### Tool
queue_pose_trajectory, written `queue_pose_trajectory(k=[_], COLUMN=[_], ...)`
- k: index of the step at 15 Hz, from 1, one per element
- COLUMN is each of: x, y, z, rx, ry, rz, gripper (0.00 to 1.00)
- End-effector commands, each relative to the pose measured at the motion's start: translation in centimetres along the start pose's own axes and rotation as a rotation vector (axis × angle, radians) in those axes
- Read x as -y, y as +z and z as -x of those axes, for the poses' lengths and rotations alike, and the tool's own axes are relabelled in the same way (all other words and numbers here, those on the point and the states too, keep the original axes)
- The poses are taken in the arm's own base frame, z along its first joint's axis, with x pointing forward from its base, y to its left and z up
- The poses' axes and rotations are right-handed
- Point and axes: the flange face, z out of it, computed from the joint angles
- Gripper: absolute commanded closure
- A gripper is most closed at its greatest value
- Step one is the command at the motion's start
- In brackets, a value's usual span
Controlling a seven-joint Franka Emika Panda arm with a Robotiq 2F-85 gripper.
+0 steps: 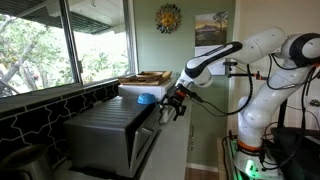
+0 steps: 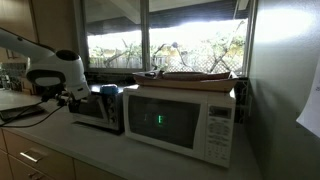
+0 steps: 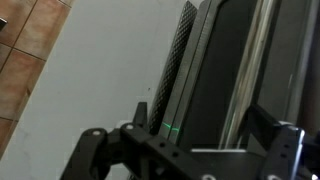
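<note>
A steel toaster oven point(image 1: 105, 135) point(image 2: 98, 110) stands on the counter beside a white microwave point(image 2: 180, 122). My gripper point(image 1: 171, 107) point(image 2: 76, 98) hovers at the upper front of the oven, at its door. In the wrist view my gripper point(image 3: 200, 125) is open. Its dark fingers point(image 3: 140, 113) stand on either side of the oven door's silver handle bar point(image 3: 255, 60), which runs nearer the right finger. Whether a finger touches the bar I cannot tell. Nothing is gripped. A green light glints on the door's frame.
A small blue thing point(image 1: 147, 98) point(image 2: 107, 90) lies on top of the oven. A flat tray point(image 1: 146, 77) point(image 2: 195, 75) rests on the microwave. Windows point(image 1: 60, 40) run behind the counter. A tiled floor point(image 3: 30, 60) shows below in the wrist view.
</note>
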Motion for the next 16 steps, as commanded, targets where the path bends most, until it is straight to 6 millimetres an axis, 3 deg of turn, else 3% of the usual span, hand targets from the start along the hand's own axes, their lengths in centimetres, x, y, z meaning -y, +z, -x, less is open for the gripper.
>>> queue_pose_trajectory(k=[1, 8, 12, 16], x=[-1.1, -2.9, -3.7, -4.1], y=[-0.8, -3.1, -2.9, -2.9], z=[-0.7, -0.6, -1.0, -2.2], rx=[-0.020, 0.061, 0.162, 0.141], ry=[0.053, 0.089, 0.131, 0.156], rz=[0.055, 0.078, 0.107, 0.102], gripper=[0.00, 0.00, 0.00, 0.00])
